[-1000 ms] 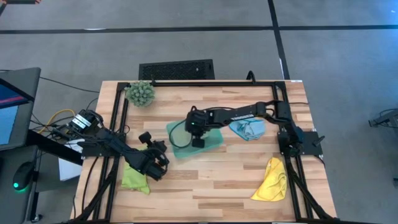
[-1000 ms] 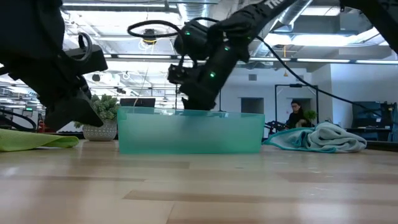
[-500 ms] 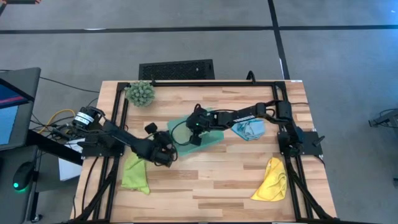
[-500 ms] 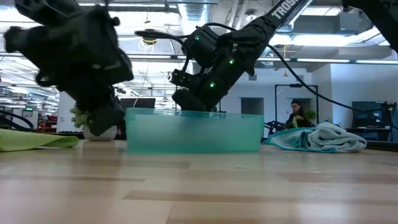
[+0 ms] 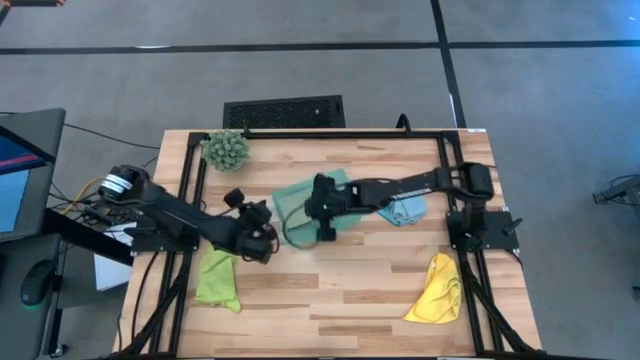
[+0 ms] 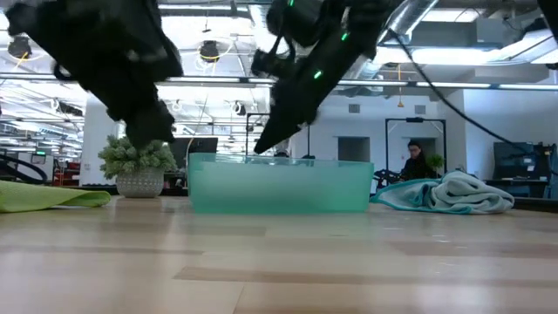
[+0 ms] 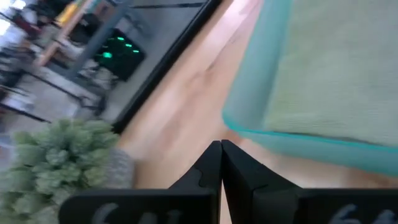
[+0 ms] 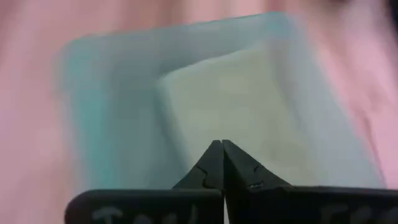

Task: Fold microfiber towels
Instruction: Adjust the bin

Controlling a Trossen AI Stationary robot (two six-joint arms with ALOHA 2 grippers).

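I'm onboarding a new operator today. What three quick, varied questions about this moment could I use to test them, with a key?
1. True or false: the pale sage green towel lies inside the teal tray.
2. Which towel lies nearest the left end effector? A) yellow towel B) lime green towel C) light blue towel
3. Fill in: both end effectors have their fingers ____.

Key
1. True; the right wrist view shows it flat in the tray, under the right end effector.
2. B; it lies on the table beside the left arm.
3. Shut; neither holds a towel.
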